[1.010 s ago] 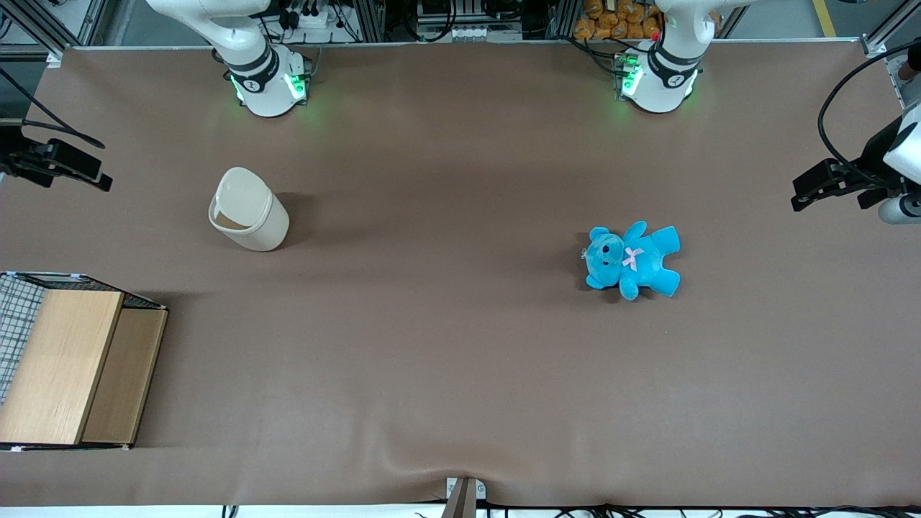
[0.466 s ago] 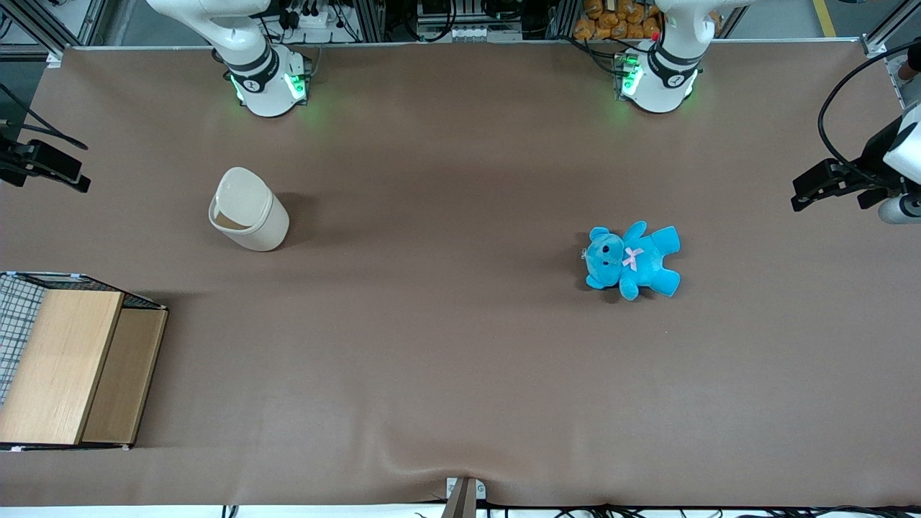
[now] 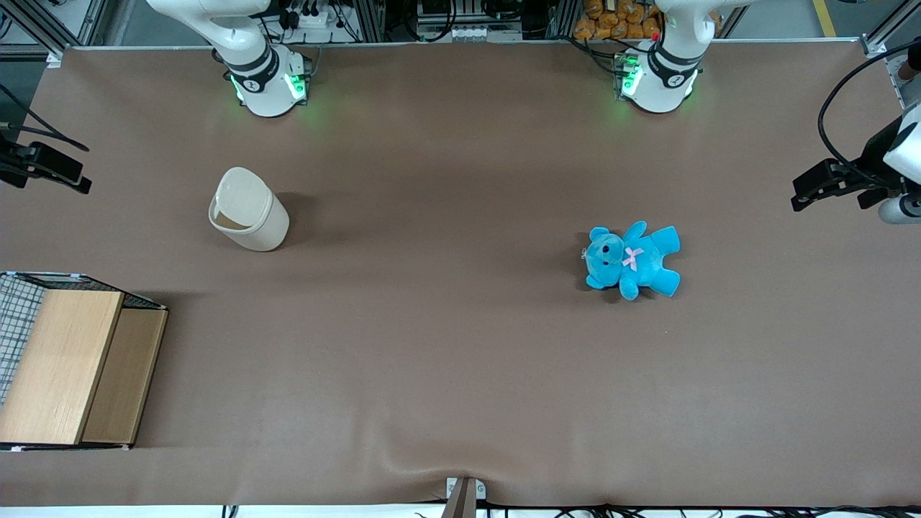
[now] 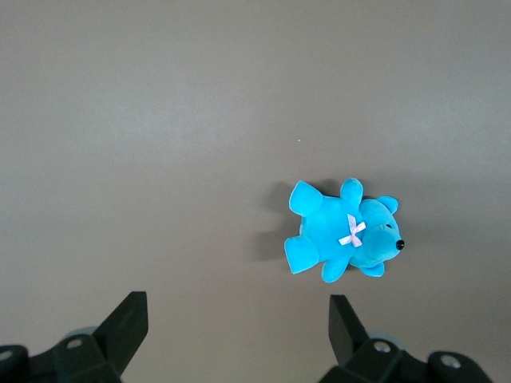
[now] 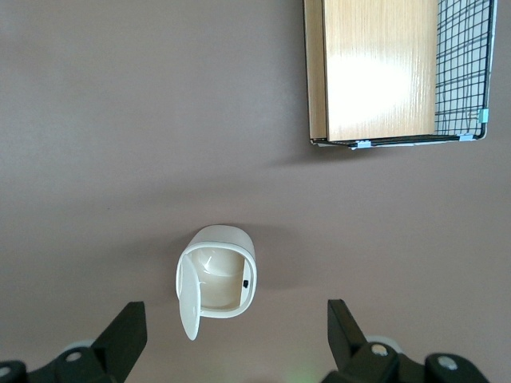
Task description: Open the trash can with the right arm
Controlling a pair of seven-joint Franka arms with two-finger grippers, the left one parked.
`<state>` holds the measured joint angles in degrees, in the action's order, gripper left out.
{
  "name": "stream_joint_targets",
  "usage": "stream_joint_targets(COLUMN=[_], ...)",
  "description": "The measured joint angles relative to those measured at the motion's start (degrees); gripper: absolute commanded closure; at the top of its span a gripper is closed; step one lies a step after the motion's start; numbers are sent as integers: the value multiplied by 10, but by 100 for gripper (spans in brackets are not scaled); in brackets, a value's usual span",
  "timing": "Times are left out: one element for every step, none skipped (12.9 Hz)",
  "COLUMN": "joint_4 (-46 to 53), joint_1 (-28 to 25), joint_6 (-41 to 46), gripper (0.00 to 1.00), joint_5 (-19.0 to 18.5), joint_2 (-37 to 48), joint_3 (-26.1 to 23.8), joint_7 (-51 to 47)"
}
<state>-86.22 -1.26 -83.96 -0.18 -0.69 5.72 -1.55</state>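
Observation:
The cream-white trash can (image 3: 252, 219) stands upright on the brown table toward the working arm's end. Its flip lid (image 3: 241, 194) is tilted up and the mouth is open. In the right wrist view I look down into the trash can (image 5: 219, 283), with the lid (image 5: 188, 299) standing on edge at its rim. My right arm's gripper (image 3: 68, 175) hangs high at the table's edge, well apart from the can. The gripper (image 5: 236, 339) is open, its two black fingers (image 5: 126, 329) spread wide with nothing between them.
A wooden box (image 3: 72, 367) with a wire mesh side sits nearer the front camera than the can, also in the right wrist view as the wooden box (image 5: 375, 72). A blue teddy (image 3: 632, 259) lies toward the parked arm's end of the table.
My gripper has drawn back a little from the can toward the table's edge over the last second, then held still. The can, its raised lid and the teddy have not moved.

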Motion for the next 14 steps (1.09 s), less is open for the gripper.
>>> stream_joint_targets(joint_4=[0, 0, 0, 0, 0, 0, 0, 0, 0, 0, 0, 0, 0, 0], joint_1=[0, 0, 0, 0, 0, 0, 0, 0, 0, 0, 0, 0, 0, 0], joint_6=[0, 0, 0, 1, 1, 1, 1, 1, 1, 1, 1, 2, 2, 2], gripper=[0, 0, 0, 0, 0, 0, 0, 0, 0, 0, 0, 0, 0, 0], joint_5=[0, 0, 0, 0, 0, 0, 0, 0, 0, 0, 0, 0, 0, 0], joint_2=[0, 0, 0, 0, 0, 0, 0, 0, 0, 0, -1, -1, -1, -2], joint_3=[0, 0, 0, 0, 0, 0, 0, 0, 0, 0, 0, 0, 0, 0], joint_7=[6, 12, 15, 17, 20, 23, 25, 27, 28, 29, 29, 29, 30, 30])
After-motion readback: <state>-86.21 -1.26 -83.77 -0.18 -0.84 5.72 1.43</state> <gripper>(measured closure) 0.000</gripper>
